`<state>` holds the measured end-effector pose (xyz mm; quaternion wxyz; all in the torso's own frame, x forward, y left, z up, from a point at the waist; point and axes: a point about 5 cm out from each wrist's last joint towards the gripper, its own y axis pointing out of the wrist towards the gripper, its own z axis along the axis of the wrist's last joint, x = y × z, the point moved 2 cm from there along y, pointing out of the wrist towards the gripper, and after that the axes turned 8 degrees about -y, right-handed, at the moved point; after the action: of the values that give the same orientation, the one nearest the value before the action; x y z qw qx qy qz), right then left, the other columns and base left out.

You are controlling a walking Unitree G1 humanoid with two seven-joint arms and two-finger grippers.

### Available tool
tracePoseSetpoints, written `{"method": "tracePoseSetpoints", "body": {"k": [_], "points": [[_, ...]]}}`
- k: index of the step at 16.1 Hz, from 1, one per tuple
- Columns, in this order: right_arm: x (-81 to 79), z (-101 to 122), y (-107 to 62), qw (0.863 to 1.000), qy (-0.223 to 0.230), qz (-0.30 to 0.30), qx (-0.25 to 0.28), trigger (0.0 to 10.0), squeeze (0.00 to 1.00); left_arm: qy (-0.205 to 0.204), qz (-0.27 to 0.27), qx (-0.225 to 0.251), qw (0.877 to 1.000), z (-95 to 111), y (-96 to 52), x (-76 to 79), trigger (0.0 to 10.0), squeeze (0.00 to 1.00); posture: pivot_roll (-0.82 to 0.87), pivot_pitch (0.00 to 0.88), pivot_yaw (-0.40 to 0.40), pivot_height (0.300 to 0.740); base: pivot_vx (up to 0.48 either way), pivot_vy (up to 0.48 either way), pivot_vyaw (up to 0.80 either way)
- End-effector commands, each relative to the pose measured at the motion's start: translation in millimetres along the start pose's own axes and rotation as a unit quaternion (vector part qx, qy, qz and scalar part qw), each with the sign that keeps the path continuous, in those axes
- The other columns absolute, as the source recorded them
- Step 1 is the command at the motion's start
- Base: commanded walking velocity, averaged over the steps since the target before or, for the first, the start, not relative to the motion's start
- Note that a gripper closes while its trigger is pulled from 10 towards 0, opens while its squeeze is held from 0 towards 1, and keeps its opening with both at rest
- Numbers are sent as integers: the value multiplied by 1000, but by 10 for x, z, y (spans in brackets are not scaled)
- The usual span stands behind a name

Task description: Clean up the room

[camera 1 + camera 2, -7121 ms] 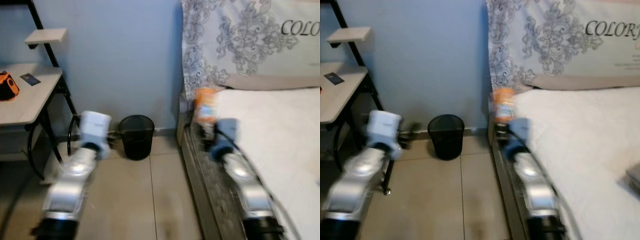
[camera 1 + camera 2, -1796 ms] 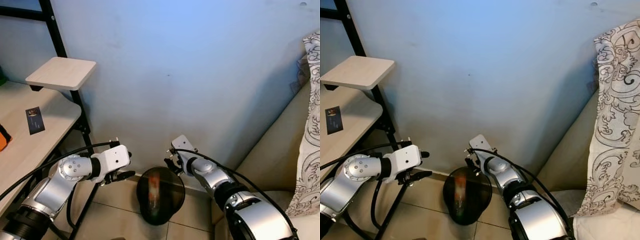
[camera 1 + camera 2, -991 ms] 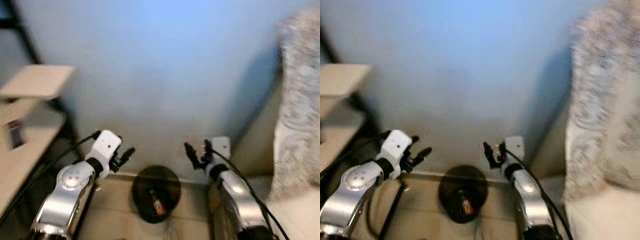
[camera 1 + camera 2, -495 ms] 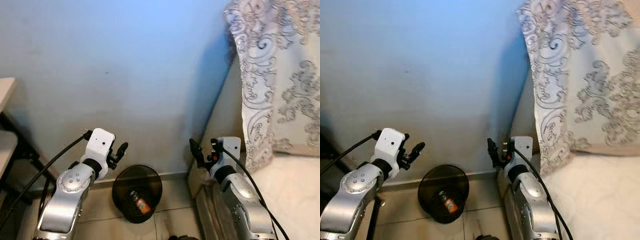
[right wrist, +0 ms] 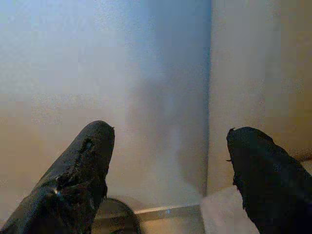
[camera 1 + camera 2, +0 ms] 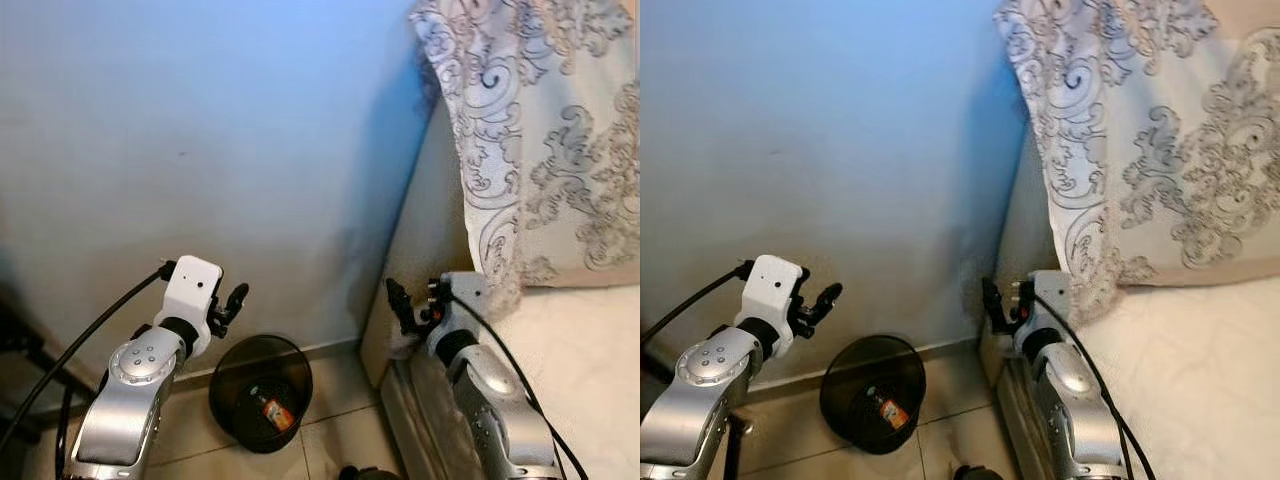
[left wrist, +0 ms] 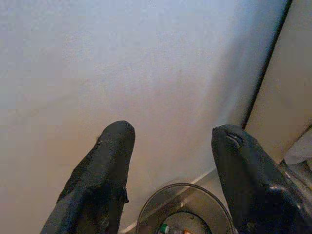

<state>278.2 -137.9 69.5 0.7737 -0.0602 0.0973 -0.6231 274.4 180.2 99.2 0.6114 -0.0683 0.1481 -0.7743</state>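
While both claws, left (image 6: 236, 297) and right (image 6: 412, 303), gape empty, the bin (image 6: 262, 405) by the bed (image 6: 590, 350) holds perhaps an orange bottle (image 6: 273, 412).

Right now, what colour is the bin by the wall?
Black; the bin shows best in the left eye view.

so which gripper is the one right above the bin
The left gripper: it hangs just above the black bin's rim. The right gripper is off beside the bed.
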Motion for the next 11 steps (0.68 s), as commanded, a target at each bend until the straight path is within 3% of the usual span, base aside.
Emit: {"method": "tracePoseSetpoints", "body": {"k": [1, 4, 5, 6, 8, 11], "points": [[22, 35, -29, 1000, 2, -6, 8, 10000, 0, 19, 25, 18, 999, 66, 3, -45, 10000, 0, 7, 0, -2, 740, 0, 0, -800], [-11, 20, -49, 1000, -1, -7, 6, 10000, 0, 11, 126, 73, 989, 142, 16, -203, 10000, 0, 7, 0, -2, 740, 0, 0, -796], [-14, -2, -57, 1000, -3, -9, 4, 10000, 0, -39, 86, 25, 995, 20, 6, -157, 10000, 0, 11, 0, -8, 740, 0, 0, -800], [-11, -6, -59, 1000, -4, -10, 3, 10000, 0, -57, 89, 28, 994, 7, -6, -165, 10000, 0, 14, 0, -10, 740, 0, 0, -800], [-4, -15, -58, 1000, 3, -12, 0, 10000, 0, -71, 41, 35, 996, 16, -20, -59, 10000, 0, 19, 0, -14, 740, 0, 0, -800], [4, -12, -60, 1000, -3, -14, 0, 10000, 0, -117, 76, 51, 989, 32, 1, -144, 10000, 0, 6, 0, -8, 740, 0, 0, -800]]}}
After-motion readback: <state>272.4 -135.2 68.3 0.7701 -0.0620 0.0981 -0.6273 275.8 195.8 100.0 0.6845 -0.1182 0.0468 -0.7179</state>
